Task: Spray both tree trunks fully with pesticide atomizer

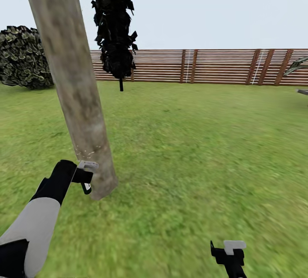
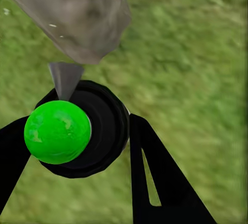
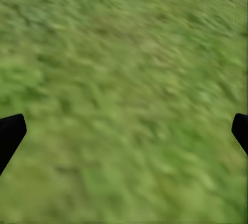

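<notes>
A thick, mottled grey-tan tree trunk [image 1: 72, 85] rises from the grass at the left of the head view, leaning slightly. My left gripper [image 1: 84, 178] sits low beside the trunk's base, shut on the pesticide atomizer [image 1: 87, 167]. In the left wrist view the atomizer [image 2: 77, 131] is a black round body with a bright green ball on it. Its grey nozzle [image 2: 65, 77] points at the trunk [image 2: 77, 12] from very close, and a black finger [image 2: 155, 177] stands on each side of the body. A few pale specks dot the bark. My right gripper [image 1: 229, 252] hangs open over bare grass [image 3: 124, 79].
Green lawn [image 1: 192, 149] spreads ahead to a brown slatted fence [image 1: 205, 66]. A near-black narrow conifer [image 1: 114, 25] stands behind the trunk, a round dark bush [image 1: 23, 57] at the far left, and a palm frond [image 1: 297, 66] at the right edge.
</notes>
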Robot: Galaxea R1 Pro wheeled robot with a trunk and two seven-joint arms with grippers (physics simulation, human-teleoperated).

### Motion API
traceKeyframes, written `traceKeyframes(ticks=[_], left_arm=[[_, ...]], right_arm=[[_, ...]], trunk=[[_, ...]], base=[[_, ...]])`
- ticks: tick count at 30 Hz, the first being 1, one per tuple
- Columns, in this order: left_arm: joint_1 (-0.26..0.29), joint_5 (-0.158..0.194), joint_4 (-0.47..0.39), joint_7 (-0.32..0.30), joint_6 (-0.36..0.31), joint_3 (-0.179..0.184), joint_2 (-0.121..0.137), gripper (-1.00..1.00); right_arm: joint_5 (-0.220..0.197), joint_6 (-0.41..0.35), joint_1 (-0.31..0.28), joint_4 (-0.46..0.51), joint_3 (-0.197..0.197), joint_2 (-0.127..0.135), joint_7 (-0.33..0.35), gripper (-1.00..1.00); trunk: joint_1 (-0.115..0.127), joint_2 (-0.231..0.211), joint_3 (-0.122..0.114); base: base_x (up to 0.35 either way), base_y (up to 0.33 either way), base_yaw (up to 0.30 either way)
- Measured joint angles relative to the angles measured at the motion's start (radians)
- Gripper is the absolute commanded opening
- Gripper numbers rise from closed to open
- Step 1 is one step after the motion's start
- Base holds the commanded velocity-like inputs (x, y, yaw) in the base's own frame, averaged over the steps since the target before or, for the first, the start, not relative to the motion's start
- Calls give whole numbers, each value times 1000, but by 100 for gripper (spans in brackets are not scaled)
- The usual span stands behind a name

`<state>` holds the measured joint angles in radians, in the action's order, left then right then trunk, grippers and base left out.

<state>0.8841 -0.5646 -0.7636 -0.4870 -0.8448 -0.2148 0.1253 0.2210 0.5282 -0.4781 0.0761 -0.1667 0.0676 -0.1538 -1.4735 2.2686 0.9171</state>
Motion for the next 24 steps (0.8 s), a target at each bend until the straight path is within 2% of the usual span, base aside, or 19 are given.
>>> traceKeyframes(ticks=[14,17,19,20,21,22,23,24], left_arm=[[-4,1,10,0,2,1,0,-100],[-5,-6,13,0,6,1,17,-100],[-6,1,14,1,5,4,22,-100],[-6,3,15,2,5,6,19,-100],[-6,-2,20,4,8,8,-22,-100],[-6,21,22,7,0,9,-50,-100],[-6,2,22,8,5,7,-62,-100],[-6,-1,22,9,6,6,-66,-100]], right_arm=[[0,0,0,0,0,-2,0,100],[0,0,0,0,0,-1,1,100],[0,0,0,0,0,-1,0,100],[-1,0,0,0,0,-1,1,100],[0,0,0,0,0,-1,0,100],[-1,0,0,0,0,0,1,100],[-1,0,0,0,0,0,0,100],[-1,0,0,0,0,0,0,100]], trunk=[[0,0,0],[0,0,0],[0,0,0],[0,0,0],[0,0,0],[0,0,0],[0,0,0],[0,0,0]], base=[[90,-276,275],[89,-276,126],[89,-276,24],[89,-275,4],[89,-275,2],[89,-275,1],[90,-275,1],[90,-275,0]])
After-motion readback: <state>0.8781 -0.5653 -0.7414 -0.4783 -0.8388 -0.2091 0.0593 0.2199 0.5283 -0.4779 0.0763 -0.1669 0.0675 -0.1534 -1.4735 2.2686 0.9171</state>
